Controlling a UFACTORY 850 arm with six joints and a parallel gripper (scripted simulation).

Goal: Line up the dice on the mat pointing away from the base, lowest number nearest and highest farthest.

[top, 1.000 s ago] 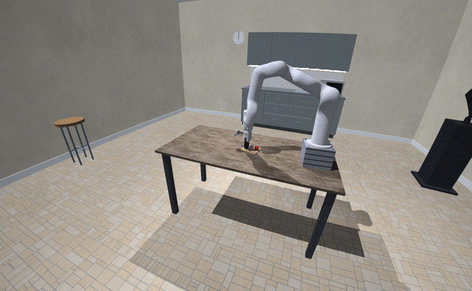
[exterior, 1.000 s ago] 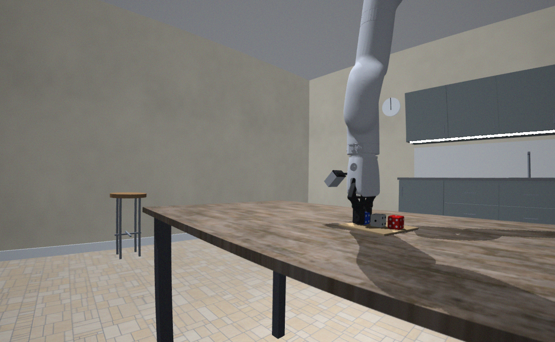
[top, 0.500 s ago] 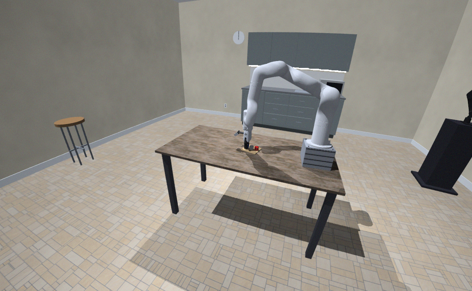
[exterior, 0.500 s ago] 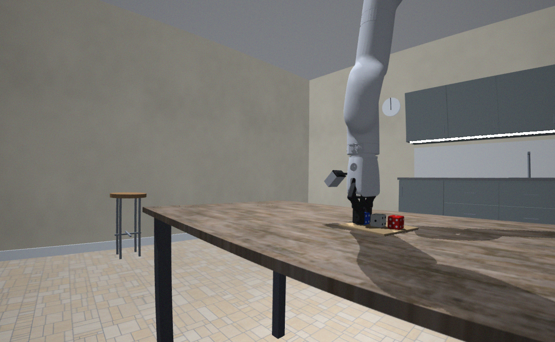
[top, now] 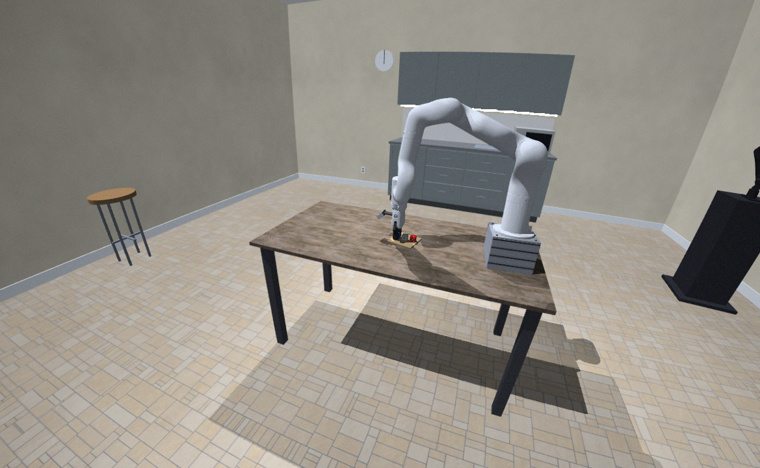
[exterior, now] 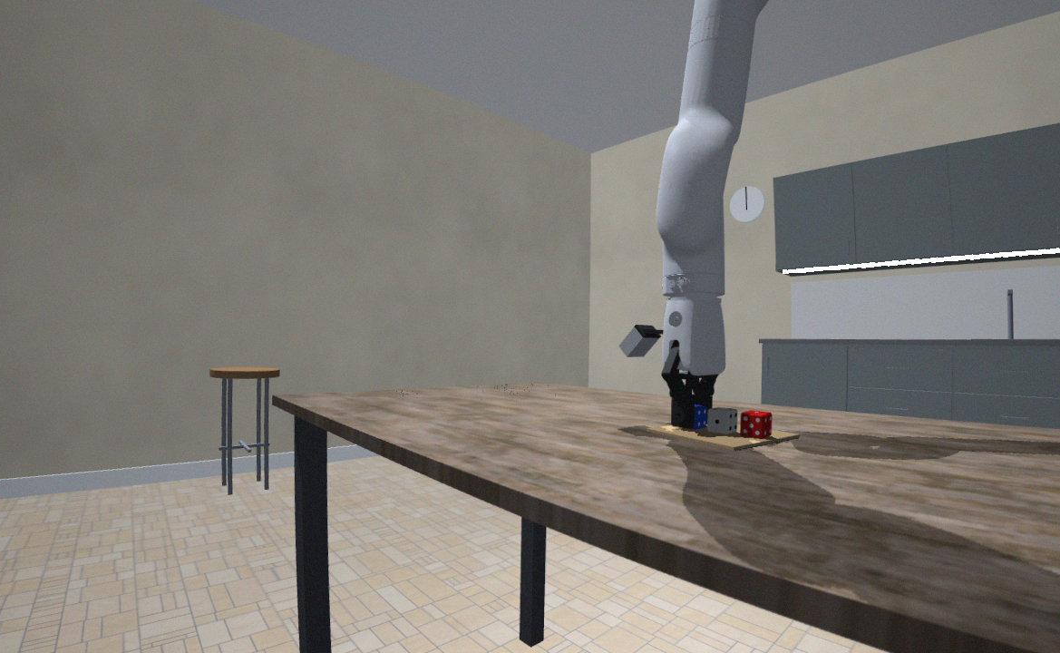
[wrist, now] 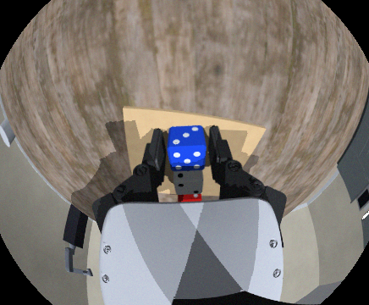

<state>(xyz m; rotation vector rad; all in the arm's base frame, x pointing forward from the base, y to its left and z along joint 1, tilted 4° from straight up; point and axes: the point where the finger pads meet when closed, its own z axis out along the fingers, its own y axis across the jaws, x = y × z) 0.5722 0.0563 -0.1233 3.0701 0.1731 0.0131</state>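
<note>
The blue die (exterior: 700, 416) (wrist: 187, 148) stands at the mat's far part. Its face turned up in the wrist view seems to show five pips, its far side three. My gripper (top: 396, 235) (exterior: 692, 414) (wrist: 186, 139) is open around it, low over the mat, with a narrow gap on each side. The grey die (top: 404, 237) (exterior: 722, 420) (wrist: 189, 183) is in the middle, and the red die (top: 413, 238) (exterior: 755, 423) (wrist: 189, 198) is nearest the base. Their top numbers are unclear. The three look roughly lined up on the tan mat (top: 409, 244) (exterior: 736, 443) (wrist: 134, 116), which looks flat.
The wooden table (top: 324, 233) (exterior: 517, 438) (wrist: 184, 55) carries the mat. The robot's base stands on a grey block (top: 511, 253) near the table's right end. A stool (top: 112, 195) (exterior: 244, 373) stands off to the left.
</note>
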